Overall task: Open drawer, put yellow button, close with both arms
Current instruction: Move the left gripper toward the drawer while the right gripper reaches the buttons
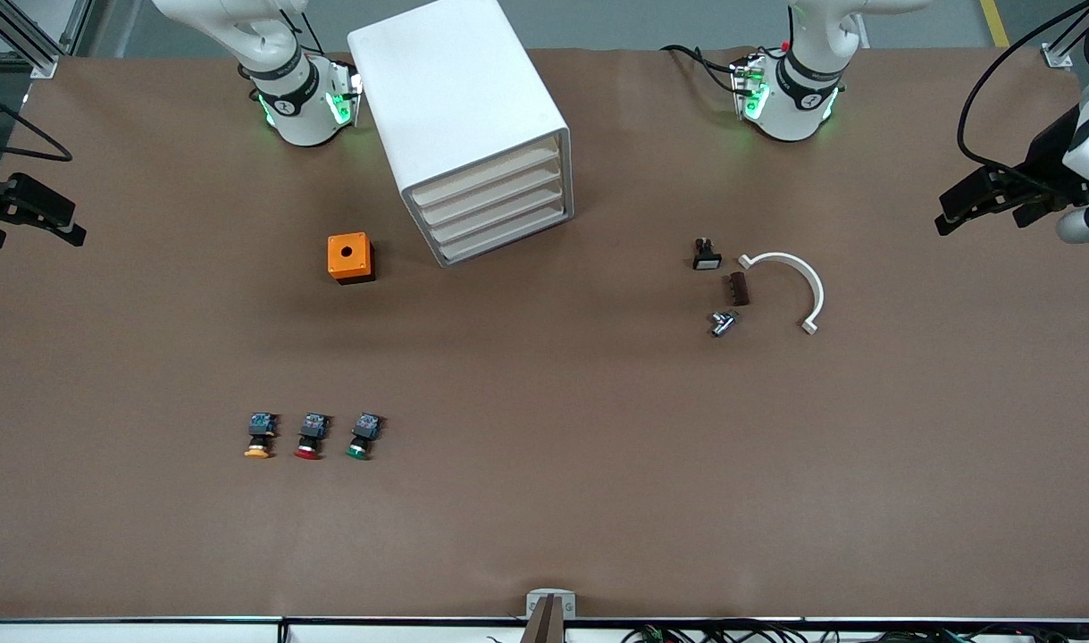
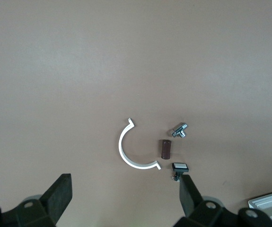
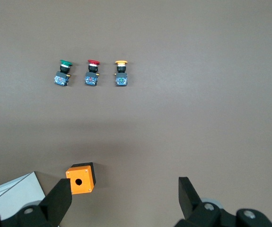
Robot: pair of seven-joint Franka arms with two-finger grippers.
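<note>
The white cabinet [image 1: 459, 107] stands between the two arm bases, and its uppermost drawer [image 1: 486, 174] is shut like the three below it. The yellow button [image 1: 259, 438] lies on the table near the front camera, toward the right arm's end, beside red-capped [image 1: 310, 438] and green-capped [image 1: 362, 436] twins. It also shows in the right wrist view [image 3: 121, 73]. My right gripper [image 3: 126, 196] is open and empty, high over the table beside the orange box [image 3: 81, 178]. My left gripper [image 2: 126, 194] is open and empty, high over the table beside the white half ring [image 2: 126, 151].
An orange box [image 1: 350, 257] with a round hole sits beside the cabinet. Toward the left arm's end lie a white half ring [image 1: 790, 286], a brown piece [image 1: 737, 289], a black-and-white switch [image 1: 706, 254] and a small metal part [image 1: 722, 322].
</note>
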